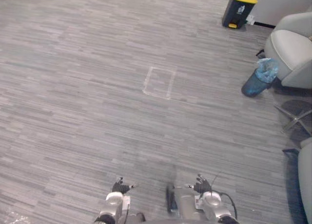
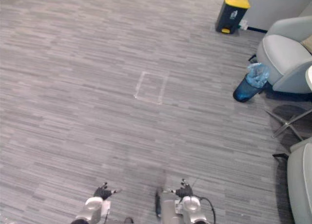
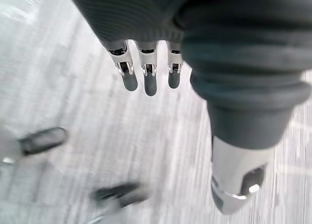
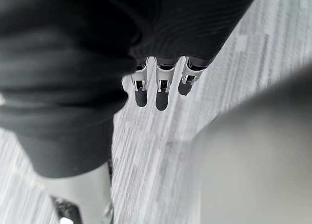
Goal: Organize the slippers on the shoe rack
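left hand (image 3: pixel 150 83) and right hand (image 4: pixel 162 95) hang low over the grey carpet floor (image 1: pixel 73 87), fingers straight, thumbs apart, nothing held. taped square (image 1: pixel 159 83) on the floor ahead. far right: yellow-lidded bin (image 1: pixel 239 9), and a blue bin (image 1: pixel 259 78) just beside a grey armchair (image 1: pixel 292 51).

The grey striped floor (image 1: pixel 87 112) carries a pale taped rectangle (image 1: pixel 159 83), a yellow-lidded bin (image 1: pixel 238 9), and a blue-bagged bin (image 1: pixel 258 78) beside a grey armchair (image 1: pixel 292 51).
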Tool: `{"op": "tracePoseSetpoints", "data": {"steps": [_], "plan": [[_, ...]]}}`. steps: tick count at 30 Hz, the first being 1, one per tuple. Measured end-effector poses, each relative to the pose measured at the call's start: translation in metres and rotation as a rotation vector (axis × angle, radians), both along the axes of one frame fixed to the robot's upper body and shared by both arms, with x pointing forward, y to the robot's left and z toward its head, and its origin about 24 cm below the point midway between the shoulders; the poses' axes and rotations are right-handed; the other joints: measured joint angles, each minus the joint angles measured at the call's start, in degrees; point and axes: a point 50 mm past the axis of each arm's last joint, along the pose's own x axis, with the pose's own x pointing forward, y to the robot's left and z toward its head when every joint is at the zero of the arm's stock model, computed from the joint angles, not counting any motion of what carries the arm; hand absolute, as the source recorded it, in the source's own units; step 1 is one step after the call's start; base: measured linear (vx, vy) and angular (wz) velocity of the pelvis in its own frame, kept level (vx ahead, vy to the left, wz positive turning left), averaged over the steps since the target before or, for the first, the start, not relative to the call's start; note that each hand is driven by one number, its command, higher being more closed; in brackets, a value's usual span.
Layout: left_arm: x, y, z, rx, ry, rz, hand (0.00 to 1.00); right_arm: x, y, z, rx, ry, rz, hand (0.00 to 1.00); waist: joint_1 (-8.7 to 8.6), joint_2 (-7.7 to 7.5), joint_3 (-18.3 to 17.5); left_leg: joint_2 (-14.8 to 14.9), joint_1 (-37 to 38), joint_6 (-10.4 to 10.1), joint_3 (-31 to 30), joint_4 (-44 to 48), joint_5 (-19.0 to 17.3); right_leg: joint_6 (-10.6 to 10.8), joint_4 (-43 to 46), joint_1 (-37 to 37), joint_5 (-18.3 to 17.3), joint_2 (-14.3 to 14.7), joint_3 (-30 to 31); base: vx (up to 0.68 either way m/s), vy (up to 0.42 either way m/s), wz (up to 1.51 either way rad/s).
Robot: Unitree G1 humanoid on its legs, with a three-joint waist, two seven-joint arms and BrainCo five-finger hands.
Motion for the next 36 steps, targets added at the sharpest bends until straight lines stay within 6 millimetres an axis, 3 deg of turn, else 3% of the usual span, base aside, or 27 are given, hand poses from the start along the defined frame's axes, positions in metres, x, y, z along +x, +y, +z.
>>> {"op": "tracePoseSetpoints", "data": {"steps": [2, 4, 5, 7, 8, 9, 11, 12, 13, 14, 15, 16, 17, 18, 19, 20, 22, 24, 26, 27, 29, 30, 31, 33, 34, 35, 36], "plan": [[-0.006, -0.005, -0.003, -0.02, 0.017, 0.01, 0.0, -0.001, -0.003, 0.0, 0.005, -0.003, -0.033, 0.0, 0.39, 0.78, 0.1, 0.9, -0.5, -0.2, -2.3, 6.4, 0.1, -1.9, 5.9, 0.3, -4.4, -0.5, -1.3, 0.63, -0.202, 0.16], [-0.008, -0.014, -0.003, -0.058, 0.011, 0.026, 0.0, -0.008, -0.006, -0.002, -0.001, 0.015, -0.034, 0.0, 0.15, 2.37, -0.8, 3.9, -5.8, -3.5, -3.8, 24.0, 2.2, -2.6, 5.7, 5.5, -8.5, -0.2, -3.3, 0.5, -0.173, 0.4], [-0.006, -0.017, -0.002, -0.074, -0.008, 0.05, 0.0, -0.009, -0.005, -0.002, -0.008, 0.01, -0.014, 0.0, 0.45, 2.98, -1.1, 6.2, -11.4, -5.9, -3.9, 36.9, 6.3, -2.9, 3.9, 8.6, -10.2, 0.0, -3.8, 0.5, -0.147, 0.31], [-0.007, -0.016, 0.0, -0.081, -0.034, 0.083, 0.0, -0.008, 0.005, -0.002, 0.002, 0.009, 0.028, 0.0, 2.37, 3.76, -1.4, 11.6, -20.5, -4.7, -0.9, 55.0, 5.1, -4.3, 0.3, 15.3, -12.6, 2.6, -1.9, 0.53, -0.102, -0.25], [-0.008, -0.013, 0.0, -0.078, -0.034, 0.092, 0.0, -0.008, 0.007, -0.002, 0.006, 0.01, 0.033, 0.0, 3.13, 3.55, -1.4, 12.1, -22.2, -4.7, -0.2, 56.1, 4.3, -4.8, -1.1, 17.4, -13.2, 2.7, -1.3, 0.48, -0.019, -0.56], [-0.011, -0.01, 0.001, -0.072, -0.043, 0.103, 0.0, -0.008, 0.012, -0.002, 0.017, 0.009, 0.037, 0.0, 3.89, 3.28, -1.4, 12.4, -24.7, -4.5, 1.3, 55.4, 2.7, -4.8, -3.6, 20.9, -13.5, 2.7, -0.1, 0.48, 0.02, -0.54], [-0.008, -0.008, 0.003, -0.068, -0.057, 0.112, 0.0, -0.013, 0.016, -0.005, 0.031, 0.033, 0.029, 0.0, 4.8, 2.69, -1.4, 11.2, -27.8, -3.3, 4.8, 44.8, -0.3, -4.3, -7.9, 26.9, -13.4, 1.4, 2.0, 0.5, 0.065, -0.56], [-0.009, -0.008, 0.002, -0.067, -0.055, 0.112, 0.0, -0.015, 0.016, -0.006, 0.034, 0.044, 0.019, 0.0, 4.8, 2.78, -1.6, 8.8, -28.6, -3.8, 5.2, 33.1, 0.0, -3.5, -10.2, 29.6, -13.7, 0.2, 3.0, 0.52, 0.131, -0.47], [-0.01, -0.009, 0.002, -0.067, -0.048, 0.107, 0.0, -0.017, 0.014, -0.008, 0.03, 0.056, 0.013, 0.0, 4.81, 3.17, -1.8, 6.7, -29.0, -4.4, 4.2, 23.0, 2.2, -3.0, -11.8, 31.3, -14.1, -0.7, 3.8, 0.64, 0.21, -0.67], [-0.012, -0.011, 0.0, -0.062, -0.036, 0.09, 0.0, -0.023, 0.003, -0.01, 0.003, 0.086, 0.012, 0.0, 5.15, 4.88, -2.7, 4.8, -31.6, -6.2, -0.3, 9.6, 10.4, -1.2, -15.2, 34.2, -15.1, -1.3, 5.4, 0.54, 0.232, -0.57], [-0.012, -0.011, 0.0, -0.059, -0.037, 0.087, 0.0, -0.025, 0.002, -0.011, -0.001, 0.094, 0.012, 0.0, 5.33, 5.03, -2.8, 4.5, -32.0, -6.2, -0.9, 9.6, 12.2, -0.9, -15.6, 34.8, -15.3, -1.3, 5.9, 0.58, 0.299, -0.62], [-0.013, -0.009, 0.0, -0.051, -0.033, 0.085, 0.0, -0.028, -0.001, -0.013, -0.01, 0.11, 0.011, 0.0, 5.52, 4.96, -3.0, 3.4, -31.9, -4.0, -2.1, 10.5, 16.1, -0.1, -16.3, 36.5, -15.8, -1.7, 7.0, 0.61, 0.289, -0.13], [-0.013, -0.007, -0.001, -0.039, -0.019, 0.072, 0.0, -0.028, -0.002, -0.013, -0.011, 0.112, 0.009, 0.0, 4.56, 3.61, -3.7, 1.0, -31.3, -0.7, -1.9, 10.5, 14.5, 0.8, -15.7, 36.9, -15.3, -4.2, 6.9, 0.75, 0.335, 0.05], [-0.014, -0.003, -0.002, -0.023, -0.011, 0.051, 0.0, -0.034, -0.004, -0.015, -0.014, 0.133, 0.003, 0.0, 4.26, 2.62, -4.0, -0.1, -30.9, 1.9, -1.2, 11.6, 13.5, 2.7, -10.3, 34.7, -14.2, -5.5, 8.0, 0.61, 0.251, 0.24], [-0.014, -0.002, -0.002, -0.02, -0.011, 0.051, 0.0, -0.036, -0.005, -0.016, -0.014, 0.141, 0.0, 0.0, 4.42, 2.36, -4.0, -0.4, -30.2, 2.4, -0.6, 11.6, 13.1, 3.4, -6.8, 33.3, -13.8, -5.6, 8.9, 0.57, 0.251, -0.01], [-0.014, -0.001, -0.002, -0.018, -0.01, 0.055, 0.0, -0.037, -0.005, -0.017, -0.011, 0.151, -0.01, 0.0, 4.65, 1.82, -4.1, -1.1, -27.8, 3.1, 0.4, 10.4, 12.2, 6.0, 2.6, 29.6, -12.2, -5.5, 10.4, 0.53, 0.222, -0.19], [-0.022, 0.002, -0.005, -0.011, 0.022, 0.053, 0.0, -0.034, -0.007, -0.015, -0.013, 0.144, -0.017, 0.0, 4.54, 1.75, -3.9, -1.7, -20.9, 2.8, 0.7, 7.0, 8.7, 13.6, 24.2, 21.0, -5.9, -5.3, 11.3, 0.51, 0.19, -0.31], [-0.025, 0.003, -0.008, -0.003, 0.054, 0.041, 0.0, -0.025, -0.01, -0.011, -0.034, 0.104, 0.004, 0.0, 3.78, 1.74, -2.8, -2.2, -13.7, 3.5, 1.3, 5.3, 7.9, 7.6, 38.1, 13.2, -11.0, -5.5, 8.9, 0.44, 0.106, -0.21], [-0.027, 0.001, -0.009, -0.008, 0.064, 0.039, 0.0, -0.022, -0.014, -0.009, -0.049, 0.088, 0.014, 0.0, 3.76, 2.8, -2.2, -1.3, -7.5, 3.8, 2.0, 1.8, 7.3, 4.1, 36.1, 8.8, -14.5, -4.8, 5.0, 0.4, 0.038, -0.18], [-0.023, 0.0, -0.008, -0.011, 0.055, 0.039, 0.0, -0.019, -0.014, -0.007, -0.049, 0.069, 0.013, 0.0, 3.61, 3.37, -2.1, 0.0, -5.0, 2.9, 2.0, 0.5, 5.3, 3.9, 30.1, 5.7, -15.6, -3.5, 2.7, 0.4, -0.01, -0.05], [-0.018, 0.001, -0.006, -0.002, 0.046, 0.027, 0.0, -0.016, -0.009, -0.006, -0.038, 0.058, 0.015, 0.0, 3.49, 1.95, -2.3, 0.4, -3.8, 0.5, 2.1, -0.1, 2.4, 4.9, 17.4, 2.5, -14.1, -2.3, 1.7, 0.41, -0.09, 0.1], [-0.019, 0.004, -0.006, 0.005, 0.05, 0.021, 0.0, -0.018, -0.005, -0.008, -0.026, 0.073, 0.015, 0.0, 3.1, 0.47, -2.9, -0.3, -2.8, -0.3, 1.9, -1.0, 1.7, 4.9, 5.0, 2.6, -9.8, -2.2, 1.8, 0.56, -0.181, 0.25], [-0.022, 0.001, -0.008, -0.001, 0.072, 0.015, 0.0, -0.017, -0.007, -0.008, -0.022, 0.076, 0.002, 0.0, 1.35, 0.36, -2.6, 0.2, 0.5, -1.0, -0.1, -2.5, 1.2, 1.8, 0.0, 4.0, -1.1, -1.1, 1.7, 0.49, -0.169, 0.14], [-0.026, -0.004, -0.01, -0.014, 0.085, 0.013, 0.0, -0.014, -0.007, -0.008, -0.026, 0.074, 0.006, 0.0, 1.7, 1.51, -2.7, 0.7, 1.0, -1.5, -0.5, -2.3, 2.6, 1.3, 2.7, 4.0, -3.0, -0.9, 1.6, 0.46, -0.122, -0.06], [-0.024, -0.008, -0.01, -0.024, 0.087, 0.005, 0.0, -0.012, -0.014, -0.006, -0.03, 0.065, -0.023, 0.0, 1.35, 1.97, -2.3, 0.5, 1.5, -1.5, -2.0, -0.3, 2.8, 1.0, 8.7, 2.7, -5.4, -1.5, 1.3, 0.44, -0.155, -0.07], [-0.021, -0.015, -0.01, -0.037, 0.078, -0.006, 0.0, -0.012, -0.018, -0.005, -0.028, 0.059, -0.049, 0.0, 0.93, 2.11, -2.1, 0.5, 2.0, -1.6, -2.9, 2.6, 2.8, 0.5, 13.6, 1.1, -8.6, -1.3, 0.1, 0.34, -0.207, -0.06], [-0.027, -0.014, -0.011, -0.039, 0.086, 0.002, 0.0, -0.018, -0.015, -0.007, -0.026, 0.074, -0.044, 0.0, 1.11, 1.39, -3.7, 0.3, 1.6, -1.9, -3.1, 6.8, 2.6, 0.6, 10.9, 2.7, -9.7, -1.5, 0.0, 0.3, -0.224, -0.01]]}}
